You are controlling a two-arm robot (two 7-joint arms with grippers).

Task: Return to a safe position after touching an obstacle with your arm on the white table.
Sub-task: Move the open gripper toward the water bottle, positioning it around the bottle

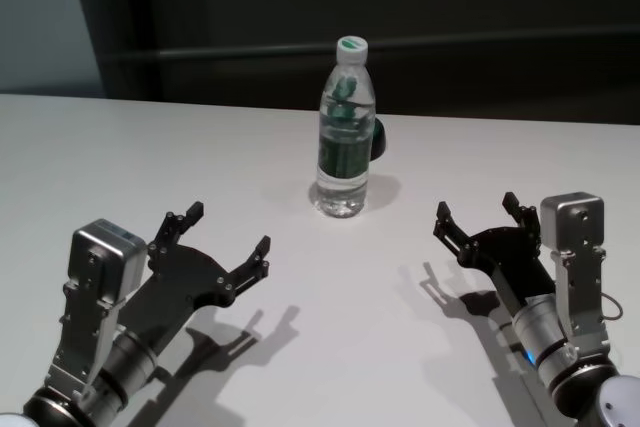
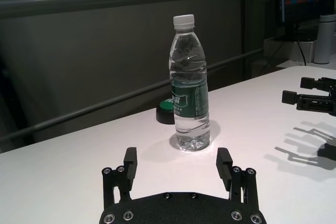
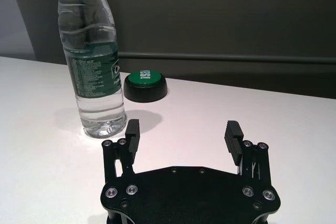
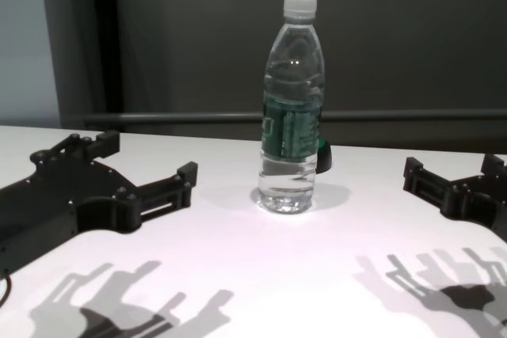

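Note:
The obstacle, a clear water bottle [image 1: 345, 132] with a white cap and green label, stands upright on the white table [image 1: 120, 167] near its far middle. It also shows as the bottle [image 2: 190, 85], the bottle [image 3: 94, 59] and the bottle [image 4: 292, 108]. My left gripper [image 1: 229, 241] hovers open above the table, near-left of the bottle and apart from it. On the near-right, my right gripper [image 1: 478, 211] is open too, with nothing between its fingers. Neither arm touches the bottle.
A small dark round button with a green top [image 3: 145, 85] sits just behind the bottle, also seen as the button [image 2: 166, 112]. A dark wall runs behind the table's far edge. A monitor and white items [image 2: 307, 22] stand off to the side.

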